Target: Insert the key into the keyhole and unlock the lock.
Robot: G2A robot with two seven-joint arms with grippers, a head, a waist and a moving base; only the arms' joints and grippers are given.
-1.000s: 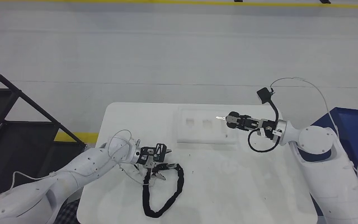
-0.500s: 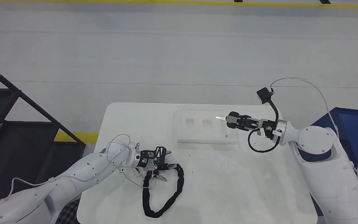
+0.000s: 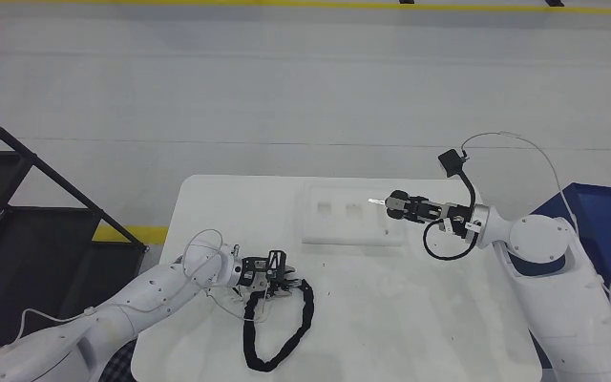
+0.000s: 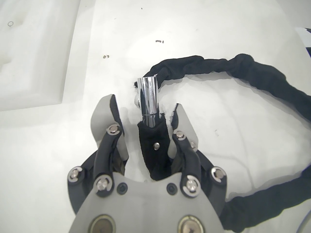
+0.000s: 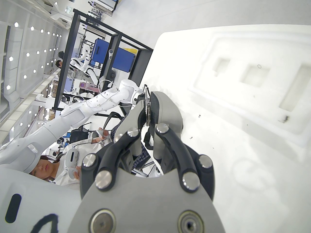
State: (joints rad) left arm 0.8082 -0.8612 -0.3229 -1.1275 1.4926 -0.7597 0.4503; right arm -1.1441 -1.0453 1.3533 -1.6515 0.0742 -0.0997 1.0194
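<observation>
Spanning the top view, the white table (image 3: 430,325) carries a foam tray (image 3: 329,234) at 12 o'clock and the black sleeved chain lock (image 3: 307,315) at 7 o'clock. At the loop's 12 o'clock sits the left gripper (image 3: 277,279). Its wrist view shows it released, fingers straddling the lock's end below the chrome cylinder (image 4: 147,95). Over the tray's 3 o'clock edge, the right gripper (image 3: 393,204) is clenched on the key (image 3: 375,201), whose blade points toward 9 o'clock.

A large robotics lab hall: rows of ceiling lights (image 5: 16,24), black metal frames (image 5: 136,41), blue panels (image 5: 121,61), another white robot (image 5: 85,55), and a pale floor (image 3: 286,76) with a yellow line (image 3: 286,5).
</observation>
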